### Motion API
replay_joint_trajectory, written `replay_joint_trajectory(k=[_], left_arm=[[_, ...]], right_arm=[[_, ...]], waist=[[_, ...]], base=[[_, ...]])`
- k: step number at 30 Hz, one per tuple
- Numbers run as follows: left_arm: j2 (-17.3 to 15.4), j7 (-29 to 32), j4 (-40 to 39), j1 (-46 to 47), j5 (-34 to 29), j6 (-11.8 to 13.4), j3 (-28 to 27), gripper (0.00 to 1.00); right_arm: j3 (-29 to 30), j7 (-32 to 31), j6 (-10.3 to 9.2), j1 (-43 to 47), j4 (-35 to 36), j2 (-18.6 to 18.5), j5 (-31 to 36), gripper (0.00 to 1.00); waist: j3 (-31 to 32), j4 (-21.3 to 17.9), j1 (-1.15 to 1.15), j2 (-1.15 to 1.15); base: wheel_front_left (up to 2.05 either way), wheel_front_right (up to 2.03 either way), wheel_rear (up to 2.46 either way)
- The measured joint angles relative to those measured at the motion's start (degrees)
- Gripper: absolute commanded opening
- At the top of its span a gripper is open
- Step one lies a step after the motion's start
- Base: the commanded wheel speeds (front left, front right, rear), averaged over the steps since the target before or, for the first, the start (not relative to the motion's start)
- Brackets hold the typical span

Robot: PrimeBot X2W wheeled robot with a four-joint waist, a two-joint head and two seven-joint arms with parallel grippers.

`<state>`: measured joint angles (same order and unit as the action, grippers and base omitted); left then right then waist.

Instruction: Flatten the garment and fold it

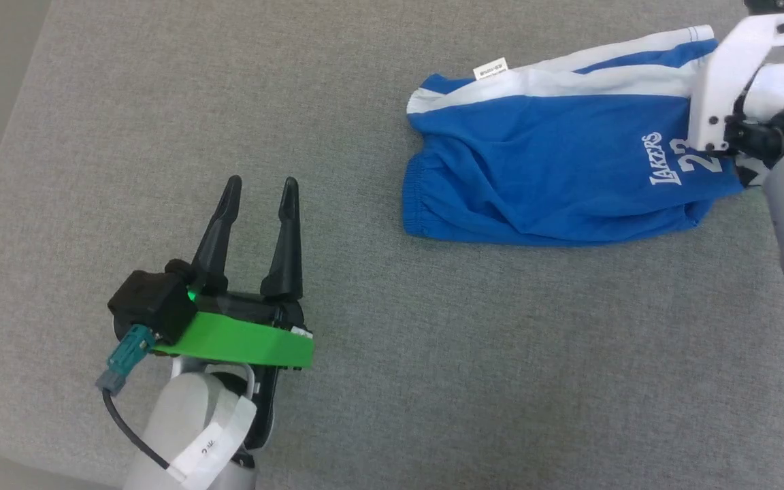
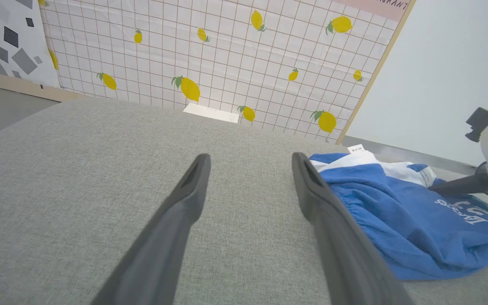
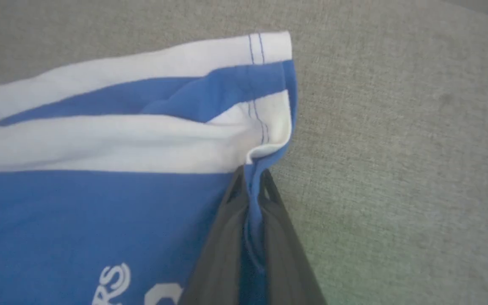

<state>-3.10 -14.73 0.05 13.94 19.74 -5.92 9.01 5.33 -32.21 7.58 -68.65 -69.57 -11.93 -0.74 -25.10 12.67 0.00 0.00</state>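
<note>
The shorts (image 1: 555,170) lie rumpled on the gray cushion (image 1: 160,102), toward the robot's right side. In the head view, the elastic waistband end points to the left and the leg end to the right. The white stripe (image 1: 610,80) runs along the far edge, and a small white tag (image 1: 489,69) sticks out beside it.

Right gripper (image 3: 250,176): the two fingers are pressed together on the blue hem at the leg end, just below the corner of the white stripe. A fold of fabric runs between them. How many layers are pinched cannot be made out; the close view is soft.

Left gripper (image 1: 261,182): the fingers are spread wide and hold nothing. It sits over bare cushion, well apart from the shorts, on the waistband side.
</note>
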Motion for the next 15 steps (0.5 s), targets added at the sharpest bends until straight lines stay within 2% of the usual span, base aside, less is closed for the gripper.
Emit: replay_joint_trajectory(k=[7, 15], left_arm=[[0.0, 0.0, 0.3, 0.0, -0.1, 0.2, -0.1, 1.0], [0.1, 0.0, 1.5, -1.0, -0.7, 0.1, -1.5, 1.0]], right_arm=[[0.6, 8.0, 0.02, 4.3, 3.0, 0.2, -0.1, 0.0], [4.7, 16.0, 0.02, 12.8, 6.8, -1.2, -2.4, 0.0]], waist=[[1.3, -0.6, 0.0, 0.0], [4.7, -2.2, 0.0, 0.0]], base=[[0.0, 0.0, 0.0], [0.0, 0.0, 0.0]])
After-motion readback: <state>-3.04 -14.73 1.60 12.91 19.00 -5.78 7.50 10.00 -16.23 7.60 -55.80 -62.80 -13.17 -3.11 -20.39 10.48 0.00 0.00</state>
